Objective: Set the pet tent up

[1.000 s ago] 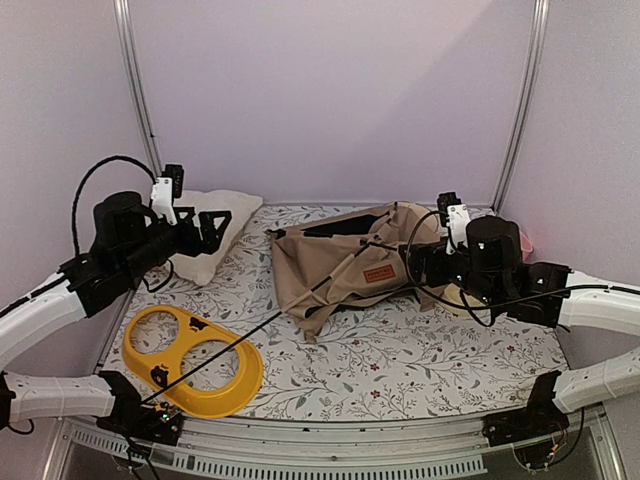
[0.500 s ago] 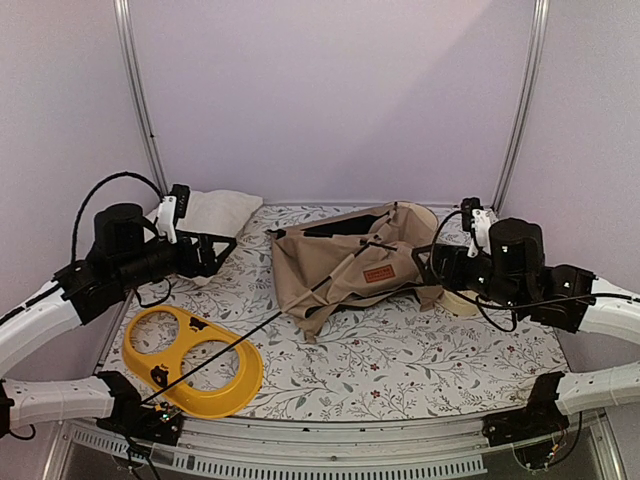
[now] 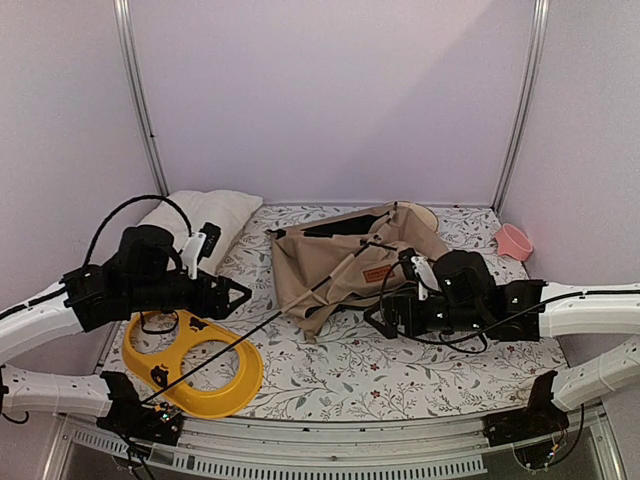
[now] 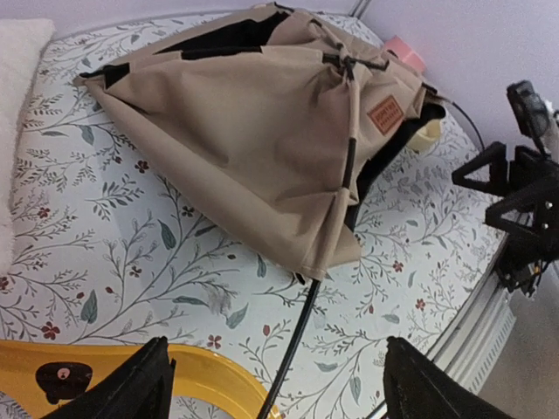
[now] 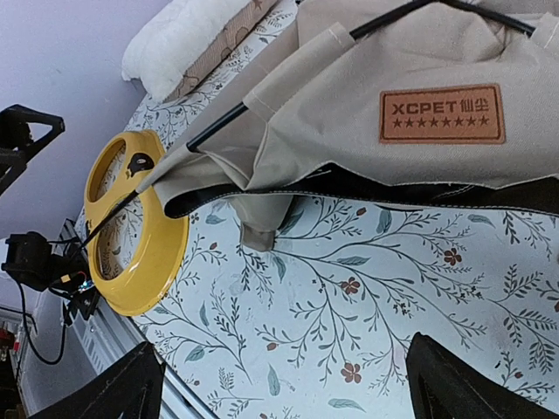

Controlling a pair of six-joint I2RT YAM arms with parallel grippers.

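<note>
**Tent down, claws empty**

From above: pet tent (image 3: 345,262) lies slumped on the bench (image 3: 430,370), its pole (image 3: 280,312) poking over the yellow bowl tray (image 3: 245,385); left wrist: left claw (image 4: 275,375) wide open, empty, facing that pole, maybe to grab it; right wrist: right claw (image 5: 279,384) wide open, empty, near the tent's label (image 5: 442,113).
</note>
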